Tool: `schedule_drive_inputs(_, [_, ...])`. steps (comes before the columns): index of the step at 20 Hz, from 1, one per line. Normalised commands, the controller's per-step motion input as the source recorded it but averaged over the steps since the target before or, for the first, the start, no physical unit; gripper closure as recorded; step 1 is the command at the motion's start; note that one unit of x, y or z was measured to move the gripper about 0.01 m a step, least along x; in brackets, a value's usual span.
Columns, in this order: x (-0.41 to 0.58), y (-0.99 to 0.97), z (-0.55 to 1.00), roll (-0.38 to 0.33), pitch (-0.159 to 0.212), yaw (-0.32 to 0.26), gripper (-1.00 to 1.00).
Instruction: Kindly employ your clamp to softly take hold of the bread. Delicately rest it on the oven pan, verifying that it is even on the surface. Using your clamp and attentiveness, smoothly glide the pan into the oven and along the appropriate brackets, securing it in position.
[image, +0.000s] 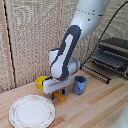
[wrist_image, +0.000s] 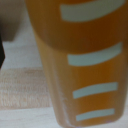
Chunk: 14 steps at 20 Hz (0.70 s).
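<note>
The bread (image: 61, 96) is a small orange-yellow block lying on the wooden table between the plate and the blue cup. My clamp (image: 59, 92) points down right over it, its dark fingers at the block's top; the exterior view is too small to show whether they are closed on it. In the wrist view an orange surface with pale stripes, the bread (wrist_image: 85, 65), fills most of the picture, very close and blurred, and a dark finger's edge shows at the left. The oven (image: 116, 50) stands at the exterior view's right, with the wire-barred oven pan (image: 104, 63) sticking out of its front.
A blue cup (image: 79, 85) stands just beside the clamp toward the exterior view's right. A round yellow bowl (image: 42, 81) sits behind the clamp. A patterned white plate (image: 32, 111) lies near the table's front edge. A woven screen backs the scene.
</note>
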Motion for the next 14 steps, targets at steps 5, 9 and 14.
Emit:
schedule_drive_inputs(5, [0.001, 0.09, 0.01, -0.001, -0.019, 0.012, 1.00])
schedule_drive_inputs(9, [0.079, 0.17, 0.17, 0.000, -0.036, -0.029, 1.00])
schedule_drive_inputs(14, [0.252, 0.12, 0.36, 0.000, -0.025, -0.091, 1.00])
